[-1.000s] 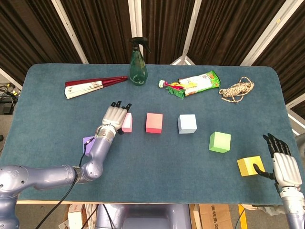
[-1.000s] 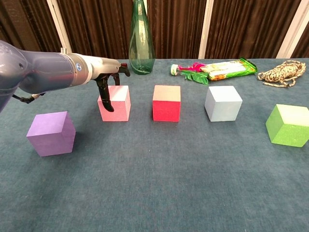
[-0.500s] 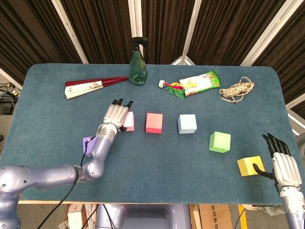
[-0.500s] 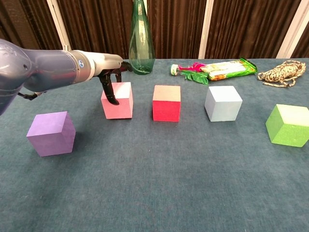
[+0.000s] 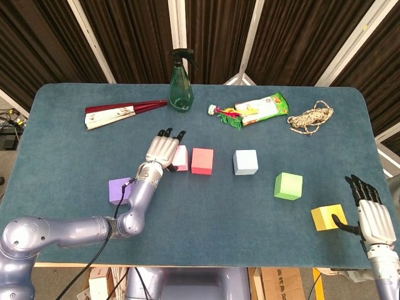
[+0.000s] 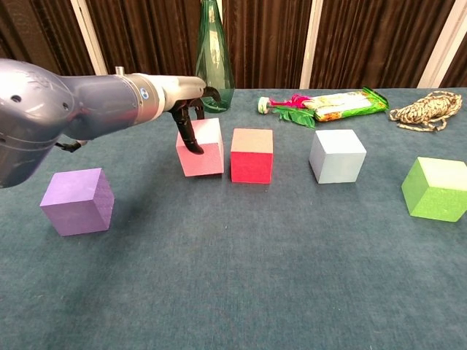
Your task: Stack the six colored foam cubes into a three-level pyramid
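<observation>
My left hand (image 5: 162, 150) lies over the left part of the pink cube (image 5: 182, 157) and holds it, with a dark finger down its front face (image 6: 191, 135). The pink cube (image 6: 208, 149) sits just left of the red cube (image 6: 252, 154), a narrow gap between them. A light blue cube (image 5: 245, 162) and a green cube (image 5: 288, 186) follow to the right. Well behind my left hand, toward the table's near edge, rests the purple cube (image 5: 119, 190). Beside the yellow cube (image 5: 327, 217) at the front right, my right hand (image 5: 373, 215) is open with its fingers straight.
A green spray bottle (image 5: 180, 84) stands at the back centre. A folded fan (image 5: 119, 114) lies to its left. A snack packet (image 5: 259, 109) and a coil of rope (image 5: 310, 117) lie to its right.
My left hand has carried the pink cube to the right, close to the red cube. The purple cube now shows more fully. The right hand has not moved.
</observation>
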Tool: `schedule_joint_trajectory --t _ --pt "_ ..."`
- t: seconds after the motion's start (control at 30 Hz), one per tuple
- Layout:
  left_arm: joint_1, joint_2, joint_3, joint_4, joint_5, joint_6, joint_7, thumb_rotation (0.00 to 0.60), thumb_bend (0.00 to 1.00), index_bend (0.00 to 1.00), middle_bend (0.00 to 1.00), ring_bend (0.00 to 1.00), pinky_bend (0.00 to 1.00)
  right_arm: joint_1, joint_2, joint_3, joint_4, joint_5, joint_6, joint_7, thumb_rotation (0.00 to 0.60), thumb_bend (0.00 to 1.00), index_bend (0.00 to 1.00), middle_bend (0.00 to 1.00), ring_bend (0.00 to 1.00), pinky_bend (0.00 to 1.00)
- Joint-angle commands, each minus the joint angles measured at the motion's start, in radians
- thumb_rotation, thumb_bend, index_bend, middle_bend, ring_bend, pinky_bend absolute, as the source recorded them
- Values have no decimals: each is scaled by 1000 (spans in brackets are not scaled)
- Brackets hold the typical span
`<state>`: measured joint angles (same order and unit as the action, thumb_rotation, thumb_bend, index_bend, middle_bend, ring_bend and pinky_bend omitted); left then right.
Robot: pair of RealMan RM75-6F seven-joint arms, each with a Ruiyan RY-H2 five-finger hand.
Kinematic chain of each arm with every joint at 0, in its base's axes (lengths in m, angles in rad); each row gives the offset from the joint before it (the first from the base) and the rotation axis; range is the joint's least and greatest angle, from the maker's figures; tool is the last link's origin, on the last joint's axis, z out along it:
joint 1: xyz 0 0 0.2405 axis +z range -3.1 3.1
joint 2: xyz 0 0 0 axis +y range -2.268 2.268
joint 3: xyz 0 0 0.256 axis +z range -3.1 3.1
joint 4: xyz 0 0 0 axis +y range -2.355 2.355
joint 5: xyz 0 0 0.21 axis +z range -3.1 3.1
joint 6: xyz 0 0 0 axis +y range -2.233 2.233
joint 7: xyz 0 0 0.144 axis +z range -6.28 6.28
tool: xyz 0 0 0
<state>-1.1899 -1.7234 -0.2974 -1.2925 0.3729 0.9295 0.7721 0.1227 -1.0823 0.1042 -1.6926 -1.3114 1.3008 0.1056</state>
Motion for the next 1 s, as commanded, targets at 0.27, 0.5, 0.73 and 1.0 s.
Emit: schedule_joint_trajectory --t 0.27,0.5,0.73,1.0 --pt "-7 -43 -10 51 4 -35 -42 600 284 26 357 49 100 0 1 1 -1 3 -2 4 600 313 0 0 0 0" --pt "-18 -62 -12 87 8 -59 -52 600 284 27 357 49 100 0 0 1 -1 6 -3 5 600 313 0 0 0 0" --pt "-30 -73 -6 116 9 -77 -44 600 287 26 359 49 100 1 0 2 -1 11 -5 5 600 313 0 0 0 0" --pt "-33 -74 -8 128 0 -89 -48 600 287 26 358 49 100 2 0 2 -2 14 -9 4 600 312 0 0 0 0"
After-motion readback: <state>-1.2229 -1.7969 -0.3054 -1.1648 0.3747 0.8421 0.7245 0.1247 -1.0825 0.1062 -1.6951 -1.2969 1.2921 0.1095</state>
